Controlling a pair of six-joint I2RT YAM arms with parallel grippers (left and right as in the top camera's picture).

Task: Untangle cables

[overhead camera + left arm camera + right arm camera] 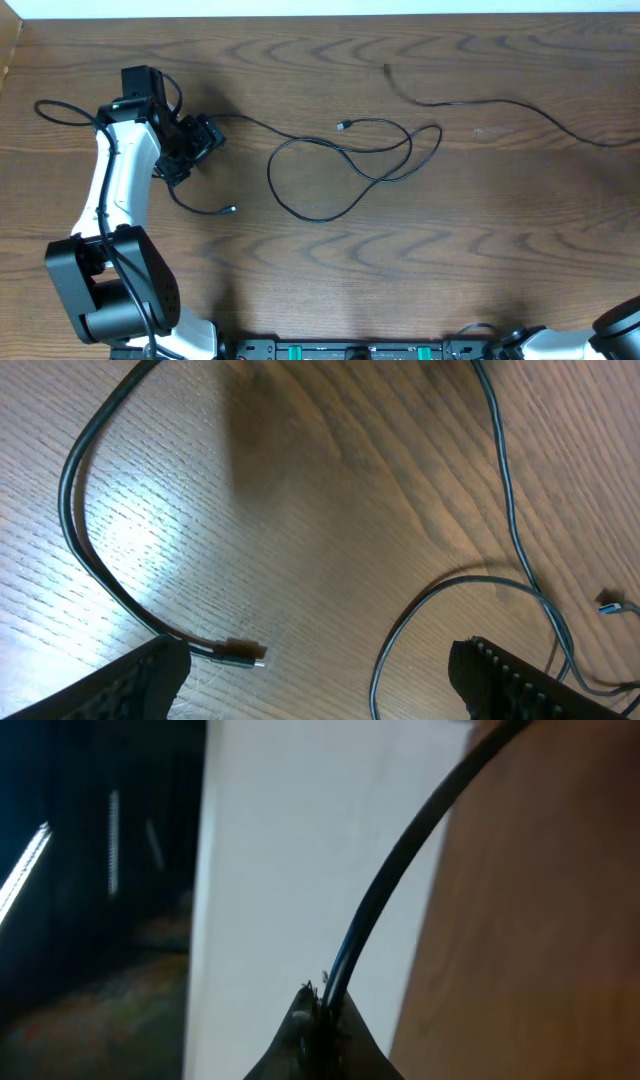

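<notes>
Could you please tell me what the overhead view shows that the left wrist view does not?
Only overhead: the left arm, the cable's whole loop and a second cable trailing off the right edge. Only left wrist: the ribbed pads of the open left gripper up close. Both: the wooden table, the cable and its two plugs.

The left arm (118, 185) is wearing a smooth white shell between bulky black cylindrical joints (110, 290), with a thick black wire (62, 110) looping off it. Its black end effector (198, 150) is showing ribbed black fingers (520, 680). The right arm (612, 330) is showing black and white housings too.
</notes>
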